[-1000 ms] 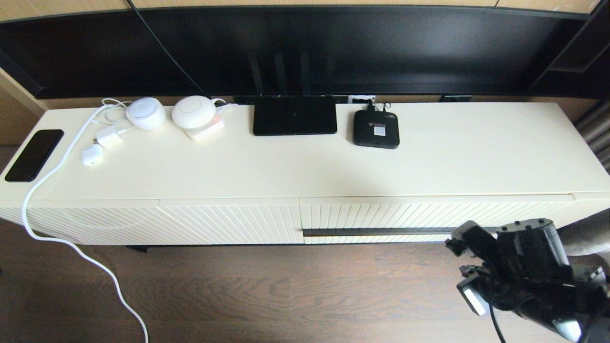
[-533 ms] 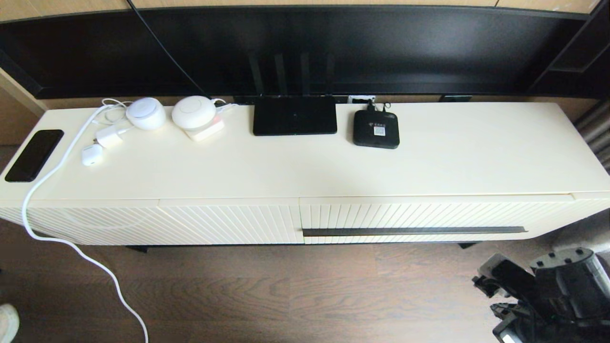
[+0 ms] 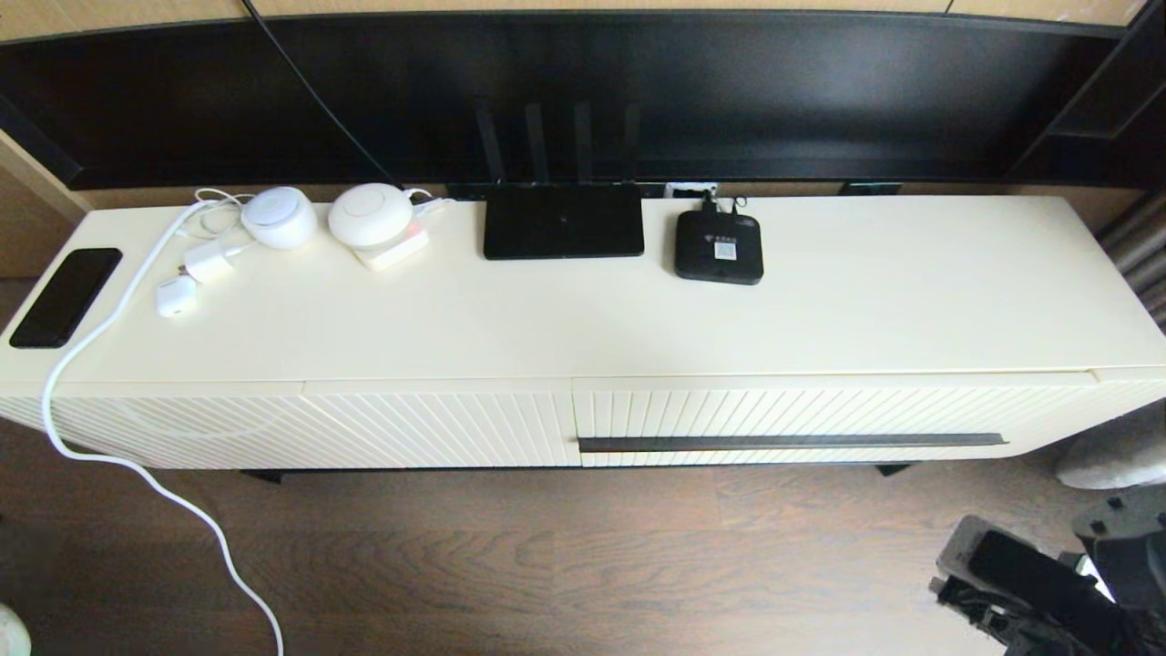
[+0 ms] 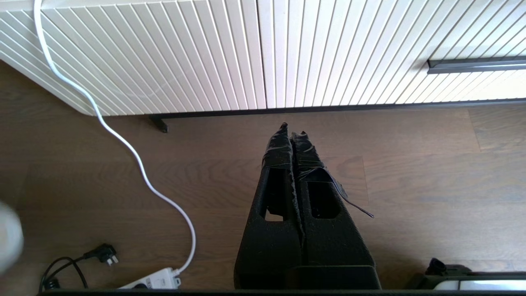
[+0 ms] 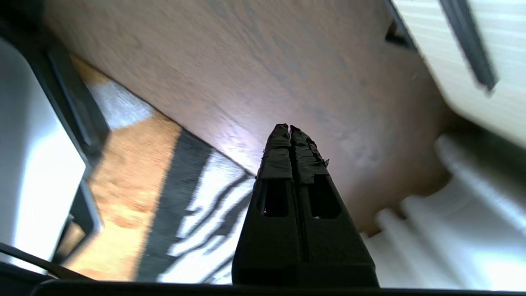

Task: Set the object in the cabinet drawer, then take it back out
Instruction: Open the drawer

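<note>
The cabinet drawer is pushed in flush on the right half of the cream cabinet, its ribbed front carrying a long dark handle strip. The handle strip also shows in the left wrist view. The object is out of view. My right arm sits low at the bottom right of the head view, over the wooden floor in front of the cabinet. In its wrist view my right gripper is shut and empty. My left gripper hangs shut and empty above the floor, before the cabinet's ribbed front.
On the cabinet top stand a flat black router, a small black set-top box, two white round devices, chargers and a black phone. A white cable trails to a power strip on the floor.
My right arm has moved from in front of the drawer's handle strip toward the frame's bottom right corner. The drawer stays shut.
</note>
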Controlling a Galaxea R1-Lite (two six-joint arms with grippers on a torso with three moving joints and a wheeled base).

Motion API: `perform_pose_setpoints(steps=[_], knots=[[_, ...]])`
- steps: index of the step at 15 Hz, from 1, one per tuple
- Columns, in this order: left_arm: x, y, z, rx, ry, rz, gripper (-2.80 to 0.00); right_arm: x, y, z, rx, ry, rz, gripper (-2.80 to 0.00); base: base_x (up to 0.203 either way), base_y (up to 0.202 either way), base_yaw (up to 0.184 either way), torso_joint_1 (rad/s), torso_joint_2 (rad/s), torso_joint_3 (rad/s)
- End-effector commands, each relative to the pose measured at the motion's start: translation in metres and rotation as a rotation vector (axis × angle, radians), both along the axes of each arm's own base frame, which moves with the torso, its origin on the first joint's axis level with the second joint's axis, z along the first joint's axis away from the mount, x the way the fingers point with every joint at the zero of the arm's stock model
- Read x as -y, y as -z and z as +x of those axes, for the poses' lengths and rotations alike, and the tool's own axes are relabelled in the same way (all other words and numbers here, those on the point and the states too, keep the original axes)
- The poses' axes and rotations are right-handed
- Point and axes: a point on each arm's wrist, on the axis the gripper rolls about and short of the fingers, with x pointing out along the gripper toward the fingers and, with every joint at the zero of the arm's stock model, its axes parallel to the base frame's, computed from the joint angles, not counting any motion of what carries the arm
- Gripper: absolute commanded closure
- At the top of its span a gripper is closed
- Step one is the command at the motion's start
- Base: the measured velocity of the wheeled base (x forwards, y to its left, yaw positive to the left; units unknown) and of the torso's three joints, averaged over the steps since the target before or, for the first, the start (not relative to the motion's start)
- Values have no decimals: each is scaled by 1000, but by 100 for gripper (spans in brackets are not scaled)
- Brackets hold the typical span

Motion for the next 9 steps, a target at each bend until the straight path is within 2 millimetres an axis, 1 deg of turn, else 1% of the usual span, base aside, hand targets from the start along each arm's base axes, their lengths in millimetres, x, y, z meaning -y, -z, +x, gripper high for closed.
perform_pose_setpoints(steps=[1,5,6,8,9], knots=[[0,0,0,1,1,0,0,6,-1,2,-8,-94,-71,0,0,0,0,0,0,0],[0,0,0,-1,0,0,0,25,-1,17,-5,-339,-228,0,0,0,0,0,0,0],[0,0,0,0,0,0,0,25,4,24,1,-378,-247,0,0,0,0,0,0,0],[0,0,0,-1,0,0,0,22,14,40,50,-394,-248,0,0,0,0,0,0,0],[0,0,0,0,0,0,0,20,20,45,63,-401,-247,0,0,0,0,0,0,0]])
